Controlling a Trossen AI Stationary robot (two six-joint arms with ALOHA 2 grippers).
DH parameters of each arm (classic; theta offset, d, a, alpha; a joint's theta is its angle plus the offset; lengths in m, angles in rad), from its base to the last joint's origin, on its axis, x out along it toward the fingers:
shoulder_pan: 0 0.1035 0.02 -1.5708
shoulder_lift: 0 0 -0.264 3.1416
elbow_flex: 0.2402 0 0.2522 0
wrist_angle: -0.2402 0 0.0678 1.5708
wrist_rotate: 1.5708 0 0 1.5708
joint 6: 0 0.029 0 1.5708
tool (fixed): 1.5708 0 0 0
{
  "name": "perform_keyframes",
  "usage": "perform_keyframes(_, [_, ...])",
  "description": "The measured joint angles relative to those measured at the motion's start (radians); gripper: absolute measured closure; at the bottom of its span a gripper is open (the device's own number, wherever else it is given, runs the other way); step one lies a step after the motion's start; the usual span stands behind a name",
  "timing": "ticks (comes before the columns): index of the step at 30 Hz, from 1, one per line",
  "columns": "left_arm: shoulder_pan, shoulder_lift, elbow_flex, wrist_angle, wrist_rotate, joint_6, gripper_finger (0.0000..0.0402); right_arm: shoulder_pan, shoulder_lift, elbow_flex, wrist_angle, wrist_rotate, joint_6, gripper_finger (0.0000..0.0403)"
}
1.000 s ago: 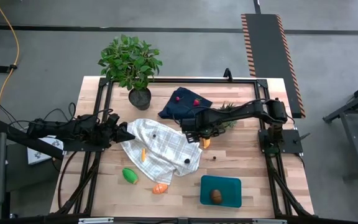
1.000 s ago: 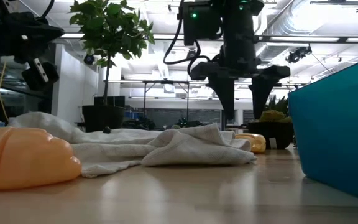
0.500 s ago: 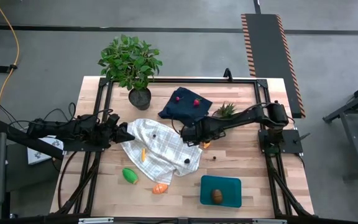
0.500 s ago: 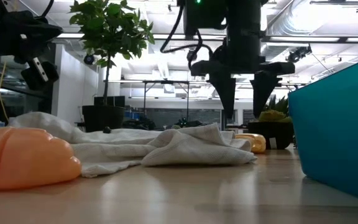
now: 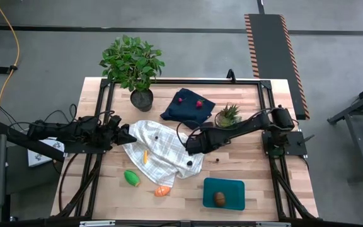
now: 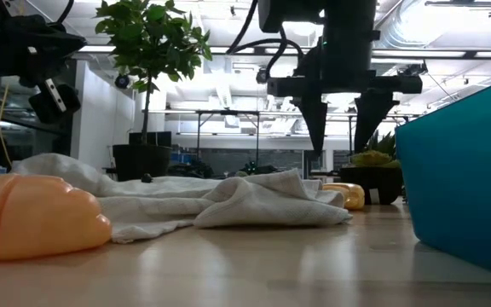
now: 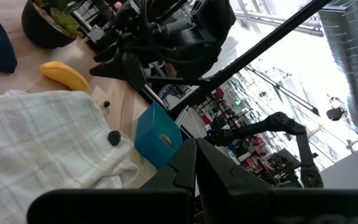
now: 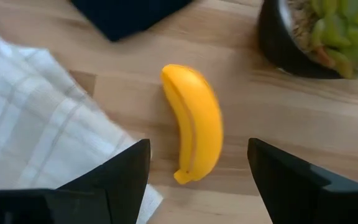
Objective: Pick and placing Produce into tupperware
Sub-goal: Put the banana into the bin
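Right claw (image 8: 194,171): spread wide, hanging just over the banana (image 8: 194,121); nothing pinched.
Change: turned nearly in place over the last second; now covers the banana in the high view, where the fruit showed beside it a second ago.
Meaning for the task: likely lined up for a grab of the banana; closing and lifting not yet done.
Banana: flat on bare wood, between the checked cloth's edge and the small spiky plant (image 5: 227,115), apart from both.
Box (image 5: 224,193): teal, at the near edge of the bench, well apart from the banana; one brown round piece (image 5: 219,198) already inside.
Other produce: green piece (image 5: 131,178) and orange piece (image 5: 162,190) on the wood beside the cloth; red berries (image 5: 190,101) on the dark cloth (image 5: 186,107).
Left claw (image 5: 130,133): pressed together, at the far side of the checked cloth, waiting.
Right wrist view only: banana framed between the two fingers, gap on either side.
Low view only: claw tips clear of the wood, banana beyond the cloth's folds.
High view only: the whole route from banana to box.
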Motion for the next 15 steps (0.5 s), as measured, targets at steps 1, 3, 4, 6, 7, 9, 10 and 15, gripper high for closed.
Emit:
perform_keyframes(1, [0.000, 0.000, 0.000, 0.000, 0.000, 0.000, 0.0401, 0.000, 0.000, 0.000, 0.003, 0.002, 0.004, 0.0143])
perform_keyframes(3, [0.000, 0.000, 0.000, 0.000, 0.000, 0.000, 0.0401, 0.000, 0.001, 0.000, 0.015, 0.004, 0.012, 0.0143])
perform_keyframes(4, [0.000, 0.000, 0.000, 0.000, 0.000, 0.000, 0.0401, 0.000, 0.006, 0.001, 0.017, 0.004, 0.020, 0.0143])
perform_keyframes(6, [0.000, 0.000, 0.000, 0.000, 0.000, 0.000, 0.0401, 0.002, 0.017, 0.000, 0.023, -0.006, 0.028, 0.0143])
perform_keyframes(7, [0.000, 0.000, 0.000, 0.000, 0.000, 0.000, 0.0401, 0.004, 0.025, 0.000, 0.031, -0.010, 0.028, 0.0143])
perform_keyframes(9, [0.000, 0.000, 0.000, 0.000, 0.000, 0.000, 0.0401, 0.007, 0.042, 0.000, 0.035, -0.033, 0.029, 0.0143])
perform_keyframes(10, [0.000, 0.000, 0.000, 0.001, 0.000, 0.000, 0.0401, 0.011, 0.051, 0.000, 0.033, -0.036, 0.034, 0.0143])
perform_keyframes(15, [0.000, 0.000, 0.000, 0.001, 0.009, 0.000, 0.0401, 0.022, 0.064, 0.000, 0.030, -0.028, 0.068, 0.0143])
